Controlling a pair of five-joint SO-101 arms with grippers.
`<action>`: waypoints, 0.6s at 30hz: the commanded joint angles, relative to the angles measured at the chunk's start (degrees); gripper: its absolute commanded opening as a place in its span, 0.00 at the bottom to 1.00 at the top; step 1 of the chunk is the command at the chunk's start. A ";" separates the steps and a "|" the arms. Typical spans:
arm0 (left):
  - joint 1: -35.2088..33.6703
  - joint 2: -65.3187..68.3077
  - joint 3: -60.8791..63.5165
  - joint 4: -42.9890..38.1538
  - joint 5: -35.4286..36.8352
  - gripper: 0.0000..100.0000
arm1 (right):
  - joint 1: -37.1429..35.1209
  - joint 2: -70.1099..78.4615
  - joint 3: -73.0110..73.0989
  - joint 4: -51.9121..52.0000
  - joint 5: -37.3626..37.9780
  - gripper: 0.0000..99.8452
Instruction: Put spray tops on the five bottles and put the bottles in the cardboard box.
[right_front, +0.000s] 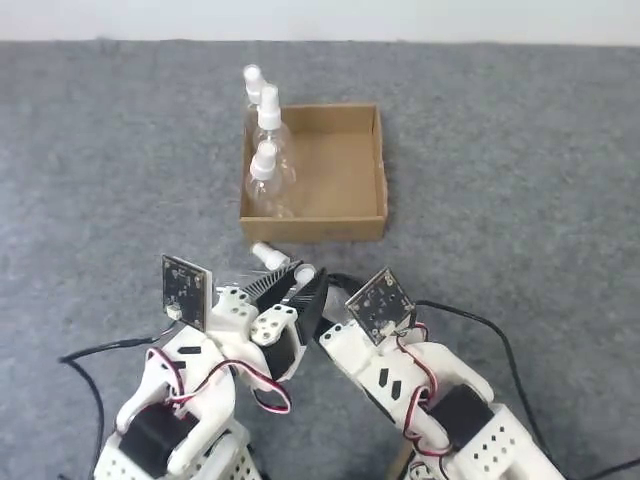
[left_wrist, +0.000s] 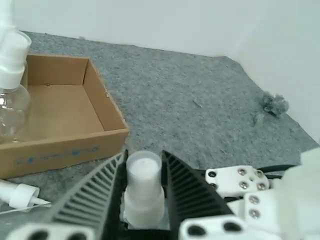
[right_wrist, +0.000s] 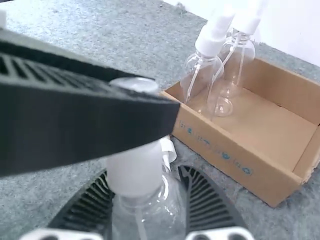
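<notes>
Grey felt-like matting lies under everything, with a shallow brown cardboard box at its middle. Just in front of the box, the left gripper pinches a white plastic spray top. The right gripper is clamped on the clear plastic bottle beneath that top. The step in hand looks like fitting this top to its bottle. Next, I judge, the top must sit square on the neck and be turned or pressed home while the right gripper holds firm. After that the bottle goes into the box.

The high view counts three topped clear bottles along the box's left wall, where the right wrist view shows two. Whether the farthest stands inside the back corner I cannot tell. A loose white spray top lies between the box's front wall and the grippers. The right wrist view makes plain the held bottle's clear body, which the left wrist view hides behind the top.
</notes>
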 joint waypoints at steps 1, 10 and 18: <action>-0.09 -0.97 -0.48 -1.85 -0.44 0.01 | 1.10 0.48 -6.24 -0.31 -0.79 0.01; -0.35 -0.97 -0.13 -3.34 -0.53 0.01 | 1.10 15.08 -11.34 -3.82 -3.25 0.01; -0.44 -0.97 0.92 -3.25 -0.53 0.02 | 1.45 15.52 -10.37 -4.18 -3.25 0.02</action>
